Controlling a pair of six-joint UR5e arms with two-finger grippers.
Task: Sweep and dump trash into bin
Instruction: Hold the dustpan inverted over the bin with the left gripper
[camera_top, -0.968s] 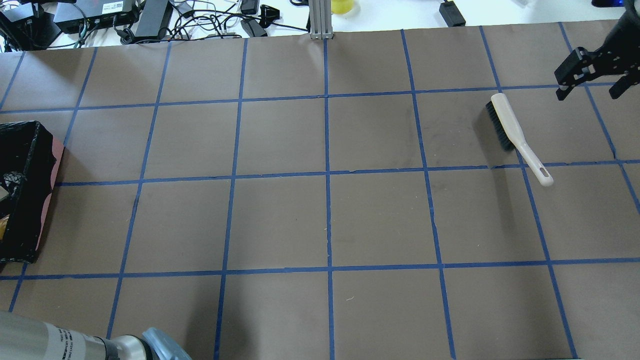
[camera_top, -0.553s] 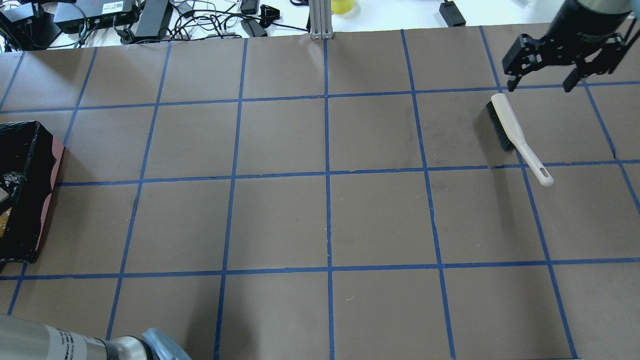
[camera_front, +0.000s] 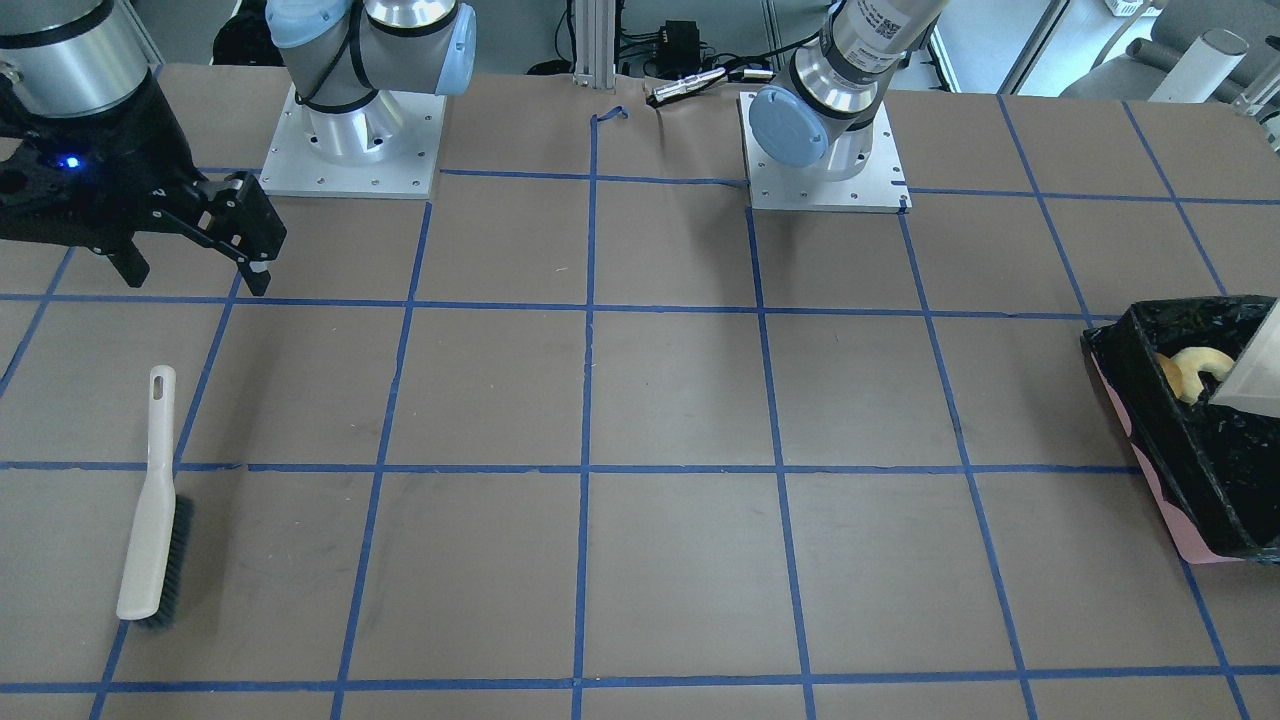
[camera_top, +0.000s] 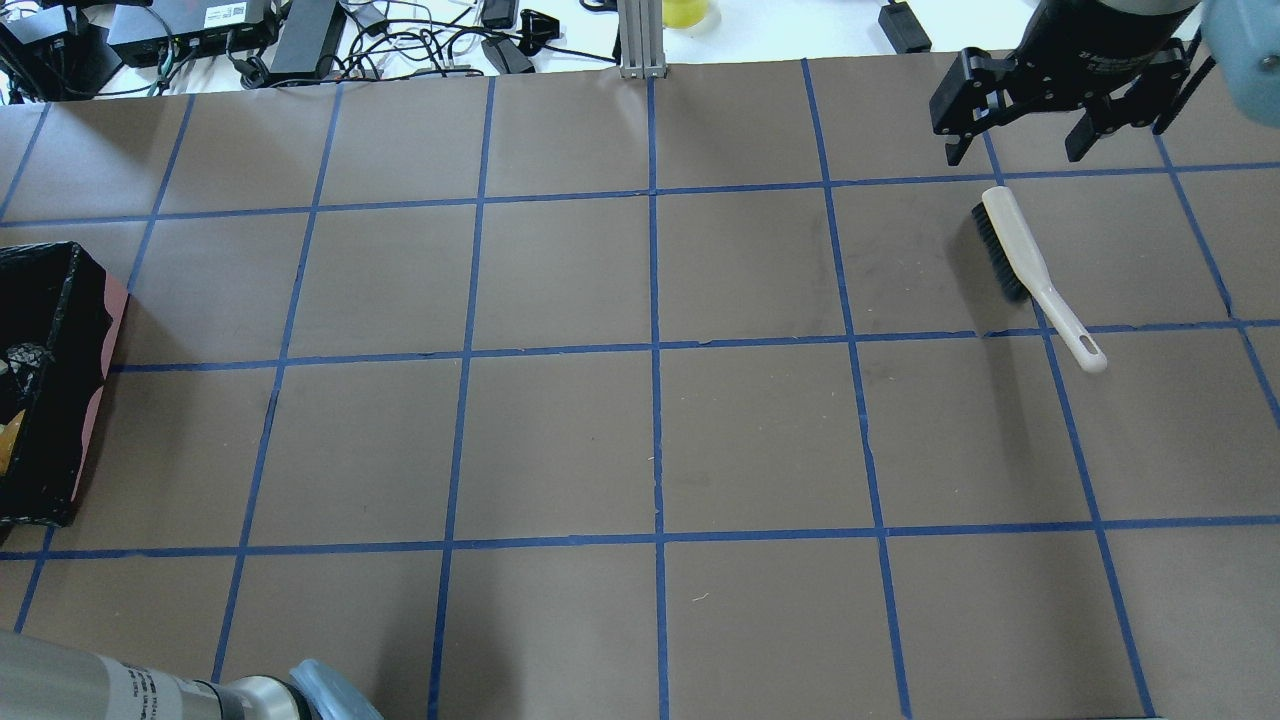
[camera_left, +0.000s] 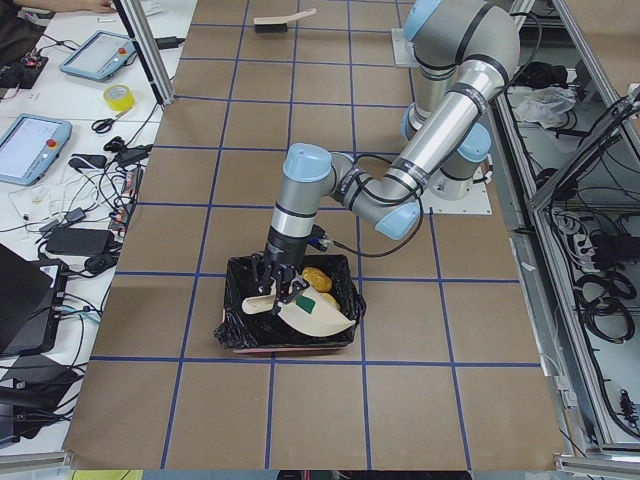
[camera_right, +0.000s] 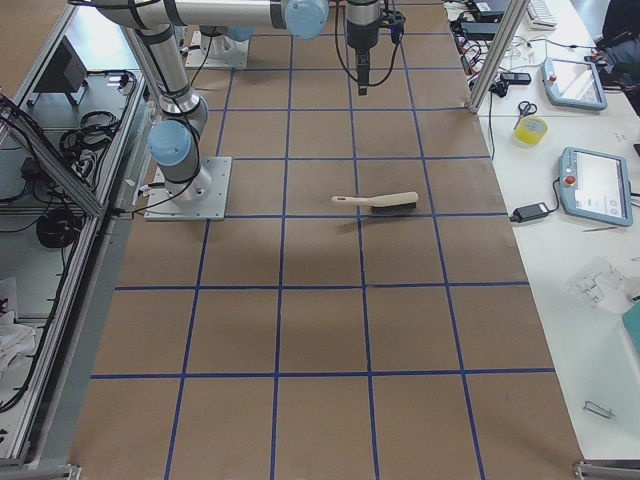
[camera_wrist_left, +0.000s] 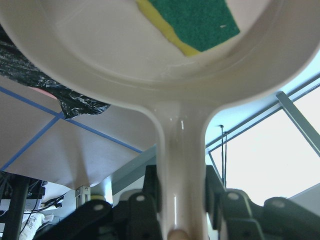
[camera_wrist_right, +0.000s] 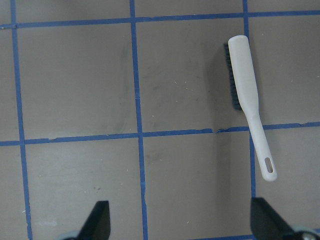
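Observation:
My left gripper (camera_wrist_left: 182, 200) is shut on the handle of the beige dustpan (camera_wrist_left: 115, 50) and holds it tilted above the bin (camera_left: 240, 335), which is pink and lined with black plastic. The green-and-yellow sponge piece (camera_wrist_left: 200, 20) lies on the pan. The yellow-orange lump (camera_left: 317, 277) and the cream crescent (camera_front: 1200, 362) lie in the bin (camera_front: 1180, 440). My right gripper (camera_top: 1020, 135) is open and empty, in the air just beyond the tip of the brush head.
A beige hand brush (camera_top: 1030, 265) with dark bristles lies flat on the brown gridded table, also in the right wrist view (camera_wrist_right: 247, 100). Cables and boxes (camera_top: 250, 40) lie past the far edge. The bin (camera_top: 60, 380) stands at the table's left end.
My right gripper has moved left along the far side of the table, from the right edge to just beyond the brush head. The brush and the bin have not moved.

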